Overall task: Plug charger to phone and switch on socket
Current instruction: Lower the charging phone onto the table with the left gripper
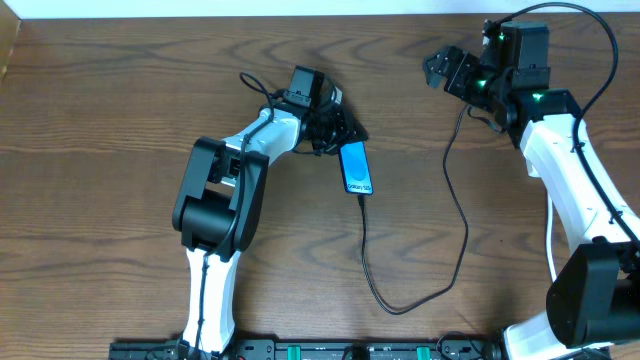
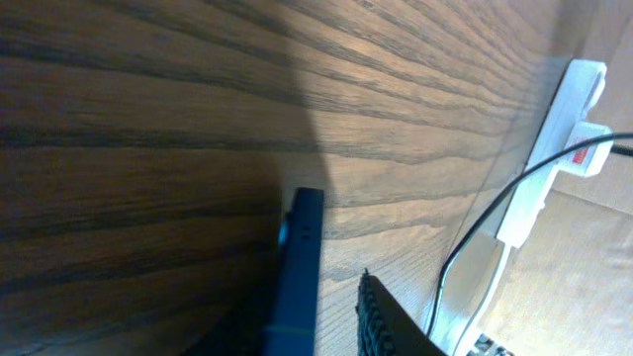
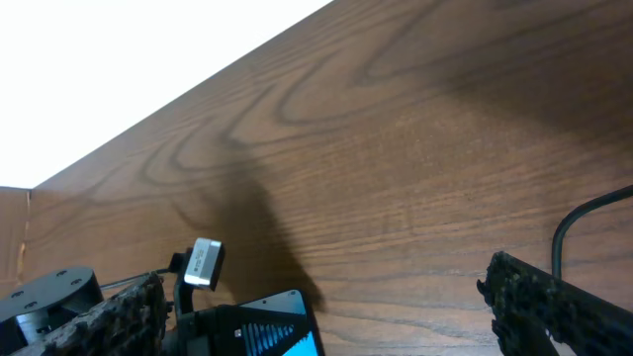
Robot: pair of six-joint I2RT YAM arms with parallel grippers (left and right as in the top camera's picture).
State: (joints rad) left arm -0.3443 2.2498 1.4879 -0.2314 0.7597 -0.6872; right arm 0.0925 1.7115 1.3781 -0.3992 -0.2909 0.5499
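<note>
The phone was held tilted and face up above the table, screen lit. I judged it light, rigid and slick on its glass, so the place to hold it was across its thin side edges, never on the screen. The charger ran from the phone's near end, where its tip looked seated, though I could not be sure from overhead. From there it looped toward me and climbed away to the right of the phone. It looked limp and springy, so I would grip it at the hard plug and not along the cord. At the phone's far end sat the left gripper, parted a little. Its fingers held the phone's far end between them. The socket lay well right of the phone, and its red switch looked small and stiff, needing a firm fingertip press. The right gripper, farther right, was spread wide and held nothing. I counted one phone, one black cable, one strip, one red switch showing and two grippers.
</note>
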